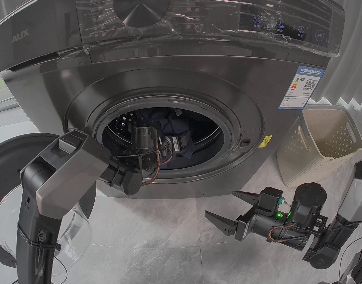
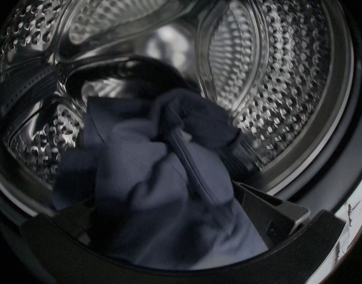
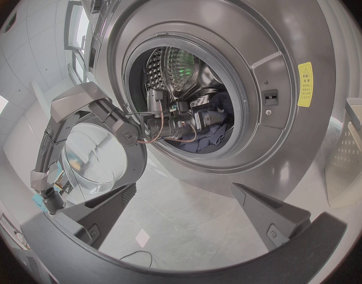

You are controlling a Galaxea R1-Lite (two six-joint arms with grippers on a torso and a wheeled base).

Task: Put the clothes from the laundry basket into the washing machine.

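clothes (image 2: 161, 178) inside washing machine (image 1: 228, 79), laundry basket (image 1: 295, 154) right of it, door (image 1: 3, 166) open at left

We find pale brand lettering (image 1: 20, 36) on the drawer front at the left of the dark grey metal front-loading washing machine (image 1: 244, 83). On its glossy black control panel (image 1: 228, 16), under clear plastic film, we see a row of small lit blue icons with captions (image 1: 279, 26) too tiny for us to read. Beside them is a round play-pause symbol (image 1: 319, 35). A white rectangular energy label with a blue header (image 1: 301, 87) sits on the machine's front at the upper right, bearing a square code and coloured bars. A small yellow warning sticker (image 1: 265, 141) with dark characters stands just beside the door latch (image 1: 245, 142).
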